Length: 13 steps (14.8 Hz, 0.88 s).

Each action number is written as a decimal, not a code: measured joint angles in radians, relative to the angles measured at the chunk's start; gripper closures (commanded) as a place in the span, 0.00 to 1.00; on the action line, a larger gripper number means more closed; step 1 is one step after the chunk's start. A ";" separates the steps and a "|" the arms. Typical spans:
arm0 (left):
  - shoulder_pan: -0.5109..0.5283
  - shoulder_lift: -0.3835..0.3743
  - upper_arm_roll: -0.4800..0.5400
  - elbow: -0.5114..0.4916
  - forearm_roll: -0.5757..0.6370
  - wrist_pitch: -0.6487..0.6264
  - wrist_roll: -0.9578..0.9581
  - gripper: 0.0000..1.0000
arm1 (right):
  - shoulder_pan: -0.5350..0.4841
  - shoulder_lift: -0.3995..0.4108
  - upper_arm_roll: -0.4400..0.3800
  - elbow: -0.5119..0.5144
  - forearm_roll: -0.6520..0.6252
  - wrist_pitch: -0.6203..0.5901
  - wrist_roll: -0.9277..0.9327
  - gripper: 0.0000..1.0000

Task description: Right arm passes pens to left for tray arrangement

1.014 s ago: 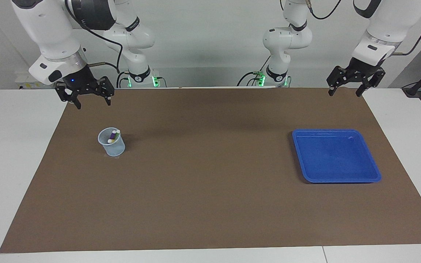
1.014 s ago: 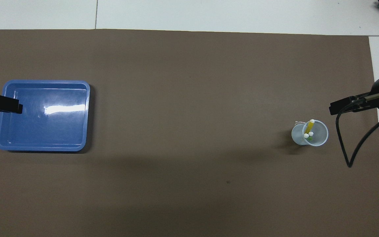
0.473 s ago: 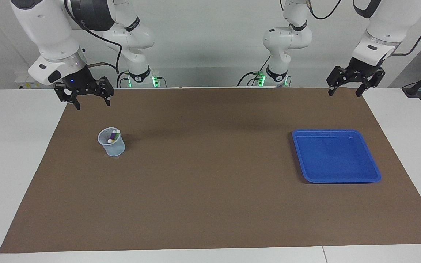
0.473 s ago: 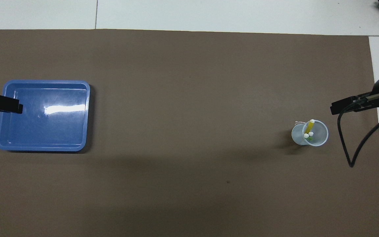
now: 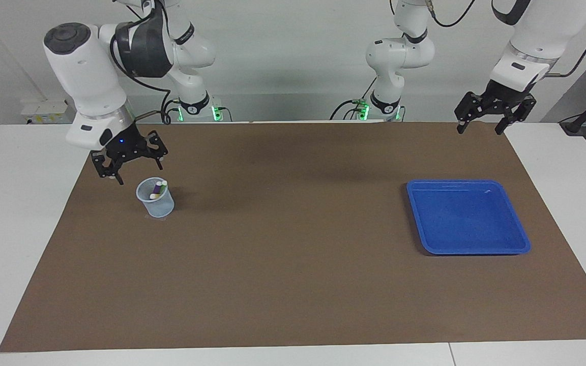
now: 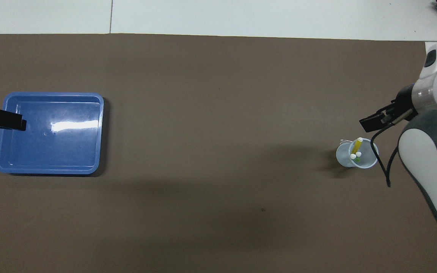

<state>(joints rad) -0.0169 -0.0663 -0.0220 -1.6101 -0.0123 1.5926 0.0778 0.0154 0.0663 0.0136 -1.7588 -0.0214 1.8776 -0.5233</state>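
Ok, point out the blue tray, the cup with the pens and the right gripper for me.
blue tray [image 5: 468, 216], facing view, bare floor of the tray.
cup [image 5: 159, 206], facing view, its outer wall.
pens [image 6: 357, 146], overhead view, the yellow pen's barrel.
right gripper [image 5: 138, 171], facing view, midway between its open fingertips.

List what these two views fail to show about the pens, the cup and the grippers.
- Pens: lower ends hidden inside the cup, both views; green one barely shows.
- Right gripper: overhead view shows only one dark edge; its gap above the cup is unreadable there.
- Left gripper: overhead view cuts it off at the edge, over the tray.
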 measured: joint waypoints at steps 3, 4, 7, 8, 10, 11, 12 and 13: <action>0.000 0.000 0.000 0.000 0.000 0.000 0.000 0.00 | -0.009 0.083 0.000 -0.013 0.000 0.068 -0.117 0.10; 0.000 0.000 -0.001 0.000 0.000 0.000 0.000 0.00 | -0.009 0.102 0.000 -0.023 0.000 0.095 -0.151 0.15; 0.000 0.000 -0.001 0.000 0.000 0.000 0.000 0.00 | -0.027 0.127 -0.001 -0.074 0.000 0.154 -0.200 0.34; 0.000 0.000 -0.001 0.000 0.000 0.000 0.000 0.00 | -0.039 0.131 -0.001 -0.095 0.000 0.167 -0.203 0.35; 0.000 0.000 -0.001 -0.001 0.000 0.000 0.000 0.00 | -0.053 0.135 -0.001 -0.128 0.001 0.167 -0.192 0.39; 0.000 0.000 -0.001 -0.002 0.000 0.000 0.000 0.00 | -0.054 0.135 -0.001 -0.135 0.002 0.152 -0.168 0.42; 0.000 0.000 -0.001 -0.002 0.000 0.000 0.000 0.00 | -0.054 0.135 -0.001 -0.136 0.006 0.124 -0.125 0.43; 0.000 0.000 -0.001 -0.002 0.000 0.000 0.000 0.00 | -0.053 0.133 0.000 -0.135 0.021 0.093 -0.067 0.44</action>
<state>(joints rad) -0.0172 -0.0663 -0.0230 -1.6120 -0.0124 1.5930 0.0780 -0.0378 0.1994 0.0137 -1.8937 -0.0009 1.9705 -0.5900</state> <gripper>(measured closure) 0.000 0.396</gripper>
